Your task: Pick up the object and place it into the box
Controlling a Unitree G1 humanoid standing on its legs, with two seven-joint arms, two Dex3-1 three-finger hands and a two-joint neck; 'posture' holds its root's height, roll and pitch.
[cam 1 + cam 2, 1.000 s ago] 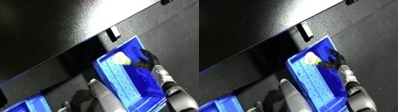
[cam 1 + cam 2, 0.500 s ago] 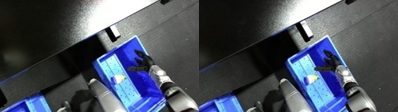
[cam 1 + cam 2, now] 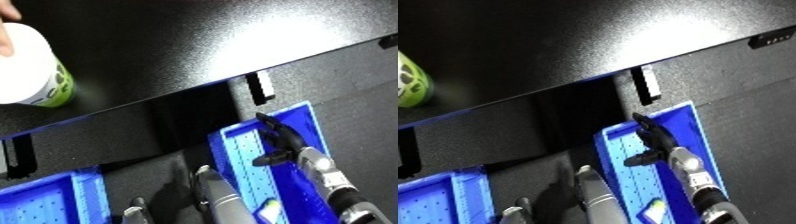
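- A white cup (image 3: 31, 67) with a green and black pattern stands on the black bench (image 3: 204, 45) at the far left, a person's fingertip (image 3: 7, 9) touching its top edge.
- A second blue bin (image 3: 49, 200) sits at the lower left corner.
- A black bracket (image 3: 259, 87) hangs from the bench edge.

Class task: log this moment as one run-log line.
right robot hand: open, empty, over bin | object: in bin | cup: on table
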